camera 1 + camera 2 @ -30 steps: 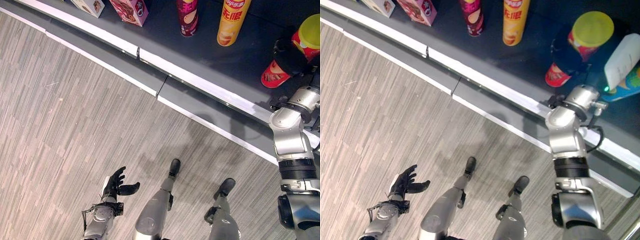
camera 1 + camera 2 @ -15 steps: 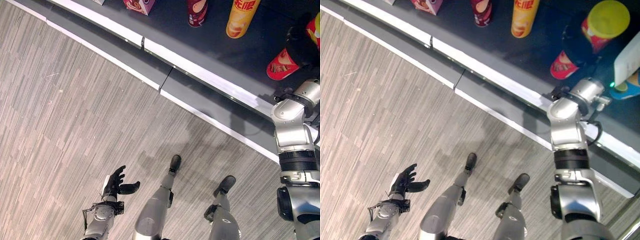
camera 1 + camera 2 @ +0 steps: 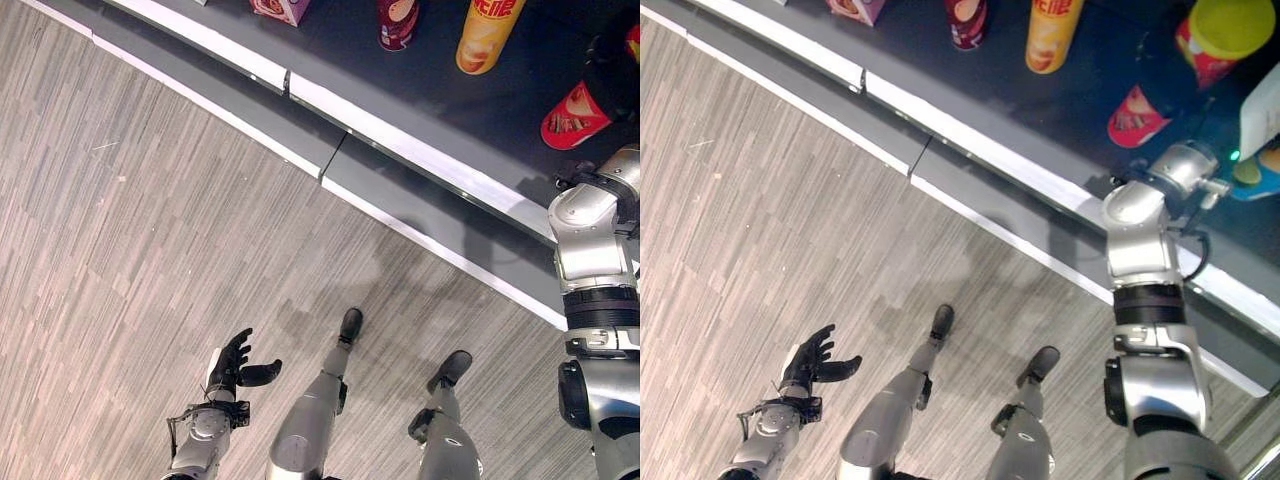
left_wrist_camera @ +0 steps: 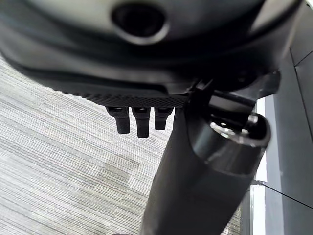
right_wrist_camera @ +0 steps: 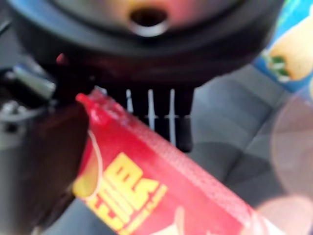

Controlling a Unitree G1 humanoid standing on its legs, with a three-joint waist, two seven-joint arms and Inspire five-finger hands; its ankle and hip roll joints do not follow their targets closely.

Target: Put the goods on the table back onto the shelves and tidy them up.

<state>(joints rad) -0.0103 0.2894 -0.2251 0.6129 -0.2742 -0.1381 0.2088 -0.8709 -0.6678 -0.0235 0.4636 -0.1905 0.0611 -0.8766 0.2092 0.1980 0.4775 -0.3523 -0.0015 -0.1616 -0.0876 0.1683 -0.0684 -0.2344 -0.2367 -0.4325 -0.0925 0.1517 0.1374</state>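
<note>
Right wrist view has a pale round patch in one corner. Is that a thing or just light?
Right wrist view: probably just glare, a see-through pinkish patch over the grey shelf, beside the red chip can held in the right hand. Left eye view: the white edge strip of the shelf is brightly lit.

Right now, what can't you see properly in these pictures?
- Red can: the right robot hand covers its middle in the eye views, and it is blurred in the right wrist view.
- Pink box: cut off by the left eye view's top edge.
- Blue packet: cut by the right eye view's edge.
</note>
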